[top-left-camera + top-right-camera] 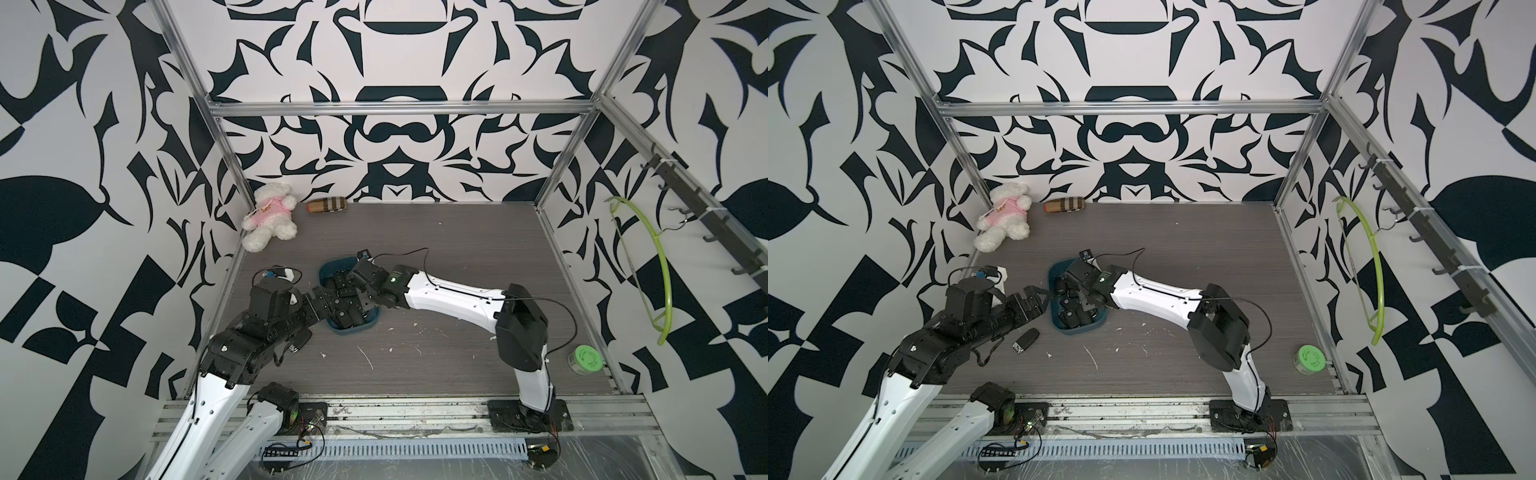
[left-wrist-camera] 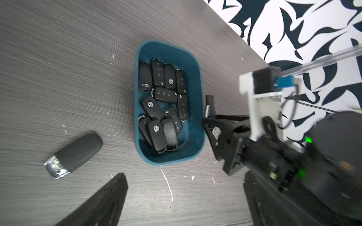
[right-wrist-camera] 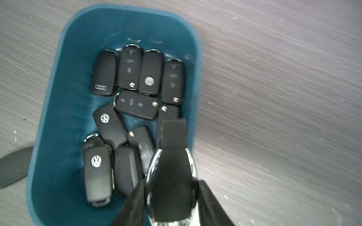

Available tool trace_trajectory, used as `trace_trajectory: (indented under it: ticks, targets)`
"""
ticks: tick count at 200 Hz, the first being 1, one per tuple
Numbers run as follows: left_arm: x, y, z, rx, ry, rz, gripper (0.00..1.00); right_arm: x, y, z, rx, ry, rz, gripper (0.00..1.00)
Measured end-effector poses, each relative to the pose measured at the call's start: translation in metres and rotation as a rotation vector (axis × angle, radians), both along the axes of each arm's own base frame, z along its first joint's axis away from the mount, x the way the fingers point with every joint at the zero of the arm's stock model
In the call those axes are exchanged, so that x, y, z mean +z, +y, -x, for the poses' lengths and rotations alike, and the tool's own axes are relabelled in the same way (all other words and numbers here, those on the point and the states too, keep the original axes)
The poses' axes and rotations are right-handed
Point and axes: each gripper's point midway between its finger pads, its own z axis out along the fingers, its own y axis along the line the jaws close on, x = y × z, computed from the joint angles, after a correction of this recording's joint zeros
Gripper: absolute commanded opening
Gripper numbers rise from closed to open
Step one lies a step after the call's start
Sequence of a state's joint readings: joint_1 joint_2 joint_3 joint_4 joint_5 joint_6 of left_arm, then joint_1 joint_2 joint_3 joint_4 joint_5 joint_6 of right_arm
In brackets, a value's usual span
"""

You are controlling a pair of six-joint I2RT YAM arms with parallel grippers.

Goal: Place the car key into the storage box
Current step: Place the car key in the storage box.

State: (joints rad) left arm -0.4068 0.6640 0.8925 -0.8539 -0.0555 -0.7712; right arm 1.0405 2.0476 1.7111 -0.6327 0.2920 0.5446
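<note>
The right tool [image 3: 172, 187] is clamped on the car key [image 3: 172, 164] - held over the storage box [image 3: 64, 101], near one long wall, the key's long axis running along the box's length. Beside the box the left tool [image 1: 1038, 299] stands wide apart - empty.

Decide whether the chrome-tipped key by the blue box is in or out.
Out: the chrome-tipped key lies on the table, apart from the storage box.

White glossy shells on right arm [image 1: 449, 293], boxy black elbow housing [image 1: 521, 328], thin black cable [image 1: 405, 253] alongside, green light [image 1: 392, 279] glowing at wrist. Now left arm [image 1: 216, 397]: same white links, dotted screw holes, black joints. Matte black left gripper [image 1: 1034, 296]. White camera bracket [image 2: 258, 94], blue plug [image 2: 285, 83].
</note>
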Motion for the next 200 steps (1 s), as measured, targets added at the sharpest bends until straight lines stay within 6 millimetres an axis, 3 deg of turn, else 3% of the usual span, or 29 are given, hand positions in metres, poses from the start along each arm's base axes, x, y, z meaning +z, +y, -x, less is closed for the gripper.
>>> trace_trajectory:
  ticks: [31, 58, 83, 104, 141, 171, 200]
  targets:
    - [-0.006, 0.004, 0.000, 0.024, 0.026, -0.019, 0.99, -0.024, 0.026, -0.008, 0.040, 0.031, 0.008, 0.43]
    - [-0.011, 0.007, 0.000, 0.037, 0.049, -0.036, 0.99, -0.045, 0.035, -0.012, 0.052, 0.056, 0.025, 0.44]
    - [-0.018, 0.009, 0.000, 0.047, 0.077, -0.054, 0.99, -0.062, 0.035, -0.013, 0.056, 0.085, 0.044, 0.56]
    - [-0.020, 0.011, -0.001, 0.059, 0.088, -0.065, 0.99, -0.063, 0.035, -0.014, 0.061, 0.095, 0.037, 0.68]
    - [-0.027, 0.015, -0.004, 0.091, 0.114, -0.088, 0.99, -0.037, 0.041, -0.012, 0.089, 0.089, -0.023, 0.78]
    - [-0.040, 0.021, -0.009, 0.136, 0.171, -0.130, 0.99, 0.008, 0.046, -0.010, 0.120, 0.048, -0.119, 0.89]
    - [-0.058, 0.036, -0.009, 0.213, 0.266, -0.199, 0.99, 0.047, 0.042, -0.006, 0.142, 0.013, -0.207, 0.90]
